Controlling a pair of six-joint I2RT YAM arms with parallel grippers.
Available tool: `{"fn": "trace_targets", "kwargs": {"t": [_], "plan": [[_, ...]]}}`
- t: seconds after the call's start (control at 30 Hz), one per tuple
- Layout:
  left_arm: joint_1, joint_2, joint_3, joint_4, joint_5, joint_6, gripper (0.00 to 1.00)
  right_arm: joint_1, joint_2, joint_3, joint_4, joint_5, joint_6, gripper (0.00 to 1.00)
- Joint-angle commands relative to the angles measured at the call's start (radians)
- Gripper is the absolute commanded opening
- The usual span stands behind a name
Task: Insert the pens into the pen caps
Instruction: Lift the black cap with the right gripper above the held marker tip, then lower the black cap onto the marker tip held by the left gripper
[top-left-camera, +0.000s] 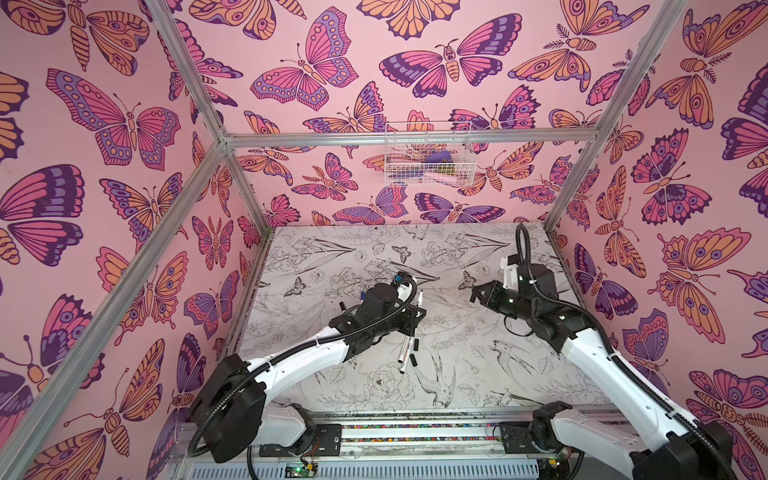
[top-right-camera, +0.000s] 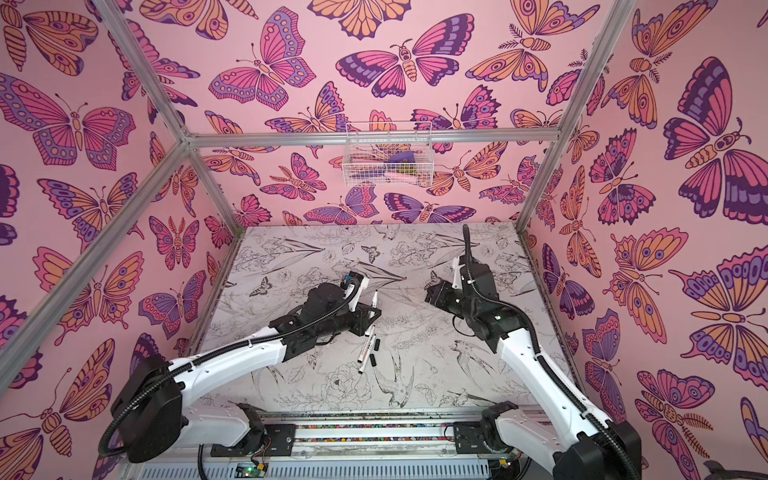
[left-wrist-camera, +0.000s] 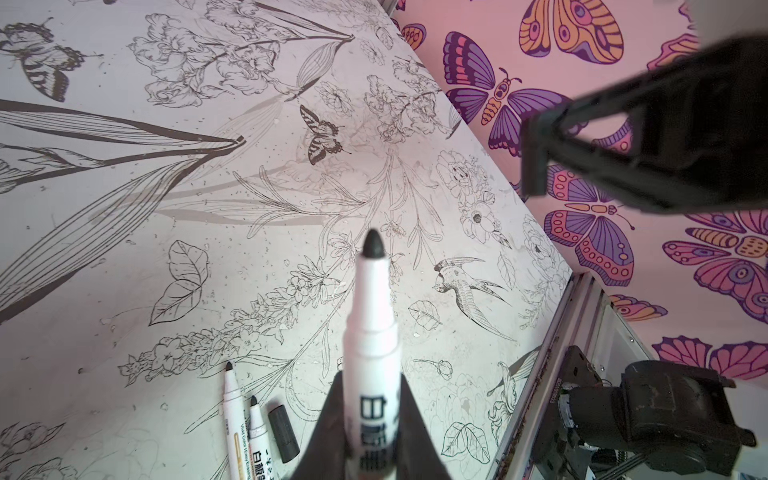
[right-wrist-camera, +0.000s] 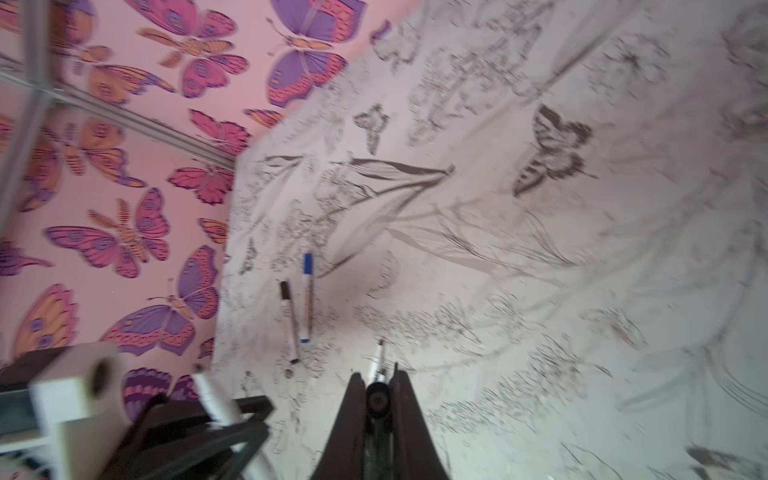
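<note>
Hard to make out through right-wrist blur: a black cap (right-wrist-camera: 377, 400) pinched in the nearly closed right pincer (right-wrist-camera: 377, 376), mostly hidden. Clamped tight in the left pincer (left-wrist-camera: 370, 401): an uncapped pen (left-wrist-camera: 371, 324), barrel cut off below. Just beside that pincer on the counter (left-wrist-camera: 104, 249): bare pens (left-wrist-camera: 232, 399), a loose cap (left-wrist-camera: 284, 434). Far beyond both pincers, a wire basket (top-left-camera: 428, 153); contents unclear.

pink butterfly walls (top-left-camera: 104, 187) on an aluminium frame (top-left-camera: 374, 139) surround a floral-print tabletop (top-left-camera: 457, 361); a wire basket (top-left-camera: 399, 166) hangs behind
</note>
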Motion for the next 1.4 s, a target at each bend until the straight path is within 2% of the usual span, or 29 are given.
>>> {"fn": "trace_targets", "kwargs": {"t": [0.0,0.2,0.37,0.77,1.37], "plan": [[-0.014,0.022,0.021,0.015,0.062,0.053,0.0,0.062,-0.008,0.058,0.105,-0.118,-0.028,0.0],[-0.053,0.03,0.041,0.016,0.087,0.115,0.0,0.163,0.019,0.122,0.105,-0.12,-0.103,0.0],[-0.079,0.015,0.04,0.017,0.081,0.148,0.0,0.218,0.048,0.135,0.092,-0.063,-0.143,0.0],[-0.09,-0.019,0.016,0.042,0.071,0.163,0.0,0.229,0.066,0.136,0.073,0.033,-0.172,0.0],[-0.09,-0.027,0.012,0.057,0.062,0.157,0.0,0.247,0.084,0.102,0.098,0.016,-0.15,0.0]]}}
